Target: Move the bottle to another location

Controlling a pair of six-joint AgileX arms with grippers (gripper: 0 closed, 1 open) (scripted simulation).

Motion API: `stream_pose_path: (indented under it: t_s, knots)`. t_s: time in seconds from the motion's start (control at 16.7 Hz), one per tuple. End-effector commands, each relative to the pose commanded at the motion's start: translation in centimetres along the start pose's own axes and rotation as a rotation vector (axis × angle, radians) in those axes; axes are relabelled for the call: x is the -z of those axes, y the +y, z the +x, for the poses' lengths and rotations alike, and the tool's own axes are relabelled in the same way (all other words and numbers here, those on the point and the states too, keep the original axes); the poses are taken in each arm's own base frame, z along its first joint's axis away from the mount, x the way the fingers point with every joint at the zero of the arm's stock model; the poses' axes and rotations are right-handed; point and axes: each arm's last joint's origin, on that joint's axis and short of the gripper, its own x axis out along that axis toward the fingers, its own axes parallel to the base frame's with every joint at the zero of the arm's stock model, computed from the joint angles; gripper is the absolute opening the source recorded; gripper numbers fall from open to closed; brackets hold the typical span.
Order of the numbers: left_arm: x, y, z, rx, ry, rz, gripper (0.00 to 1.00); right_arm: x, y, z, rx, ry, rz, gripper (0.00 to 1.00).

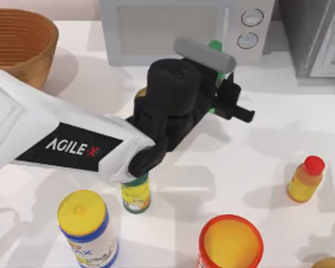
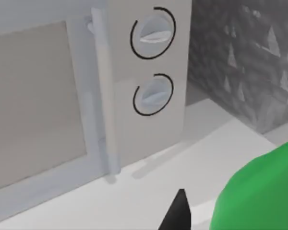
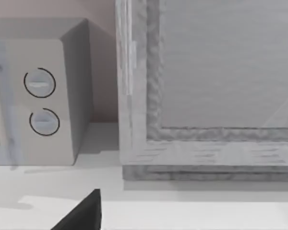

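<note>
Top view: the left arm (image 1: 72, 142) reaches across the table (image 1: 257, 162) toward the microwave (image 1: 184, 28). Its gripper (image 1: 226, 97) sits just in front of the microwave, and the green bottle (image 1: 215, 46) shows between the fingers, its cap poking out past the wrist. The jaws look clamped on the bottle, though the wrist hides most of the contact. Nearer the camera than the jaws stand a small green-lidded jar (image 1: 135, 192), a yellow-lidded can (image 1: 86, 226) and an orange tub (image 1: 230, 243); an orange bottle (image 1: 306, 178) stands off to the right, a basket (image 1: 19, 44) far left.

Left wrist view: the bottle (image 2: 261, 191) bulks green beside a dark fingertip (image 2: 178, 213), the microwave dials (image 2: 153, 62) beyond.

Right wrist view: a dark fingertip (image 3: 84, 213), microwave and a grey cabinet (image 3: 211, 96) ahead; jaw state cannot be told.
</note>
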Motion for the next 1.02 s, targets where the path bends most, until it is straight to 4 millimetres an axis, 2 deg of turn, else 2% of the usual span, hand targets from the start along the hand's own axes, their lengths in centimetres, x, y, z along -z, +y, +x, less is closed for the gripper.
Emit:
stream_pose_path:
  t_s: [0.12,0.24,0.36,0.48,0.6,0.72,1.02]
  knots:
    - [-1.6,1.5,-3.4,-0.097,-0.045,-0.039,0.0,0.0,0.0,0.0,0.0,0.0,0.0,1.0]
    - [-1.7,4.2,-6.4,-0.21,-0.071,-0.089,0.0,0.0,0.0,0.0,0.0,0.0,0.0,1.0]
    - [-0.7,6.8,-8.8,-0.298,-0.079,-0.136,0.0,0.0,0.0,0.0,0.0,0.0,0.0,1.0]
    - [1.1,9.0,-10.5,-0.358,-0.039,-0.163,0.0,0.0,0.0,0.0,0.0,0.0,0.0,1.0]
    - [3.4,11.0,-11.9,-0.436,0.047,-0.175,0.0,0.0,0.0,0.0,0.0,0.0,0.0,1.0]
    - [5.1,12.2,-12.7,-0.506,0.122,-0.179,0.0,0.0,0.0,0.0,0.0,0.0,0.0,1.0]
    - [5.5,12.3,-12.9,-0.517,0.139,-0.176,0.0,0.0,0.0,0.0,0.0,0.0,0.0,1.0]
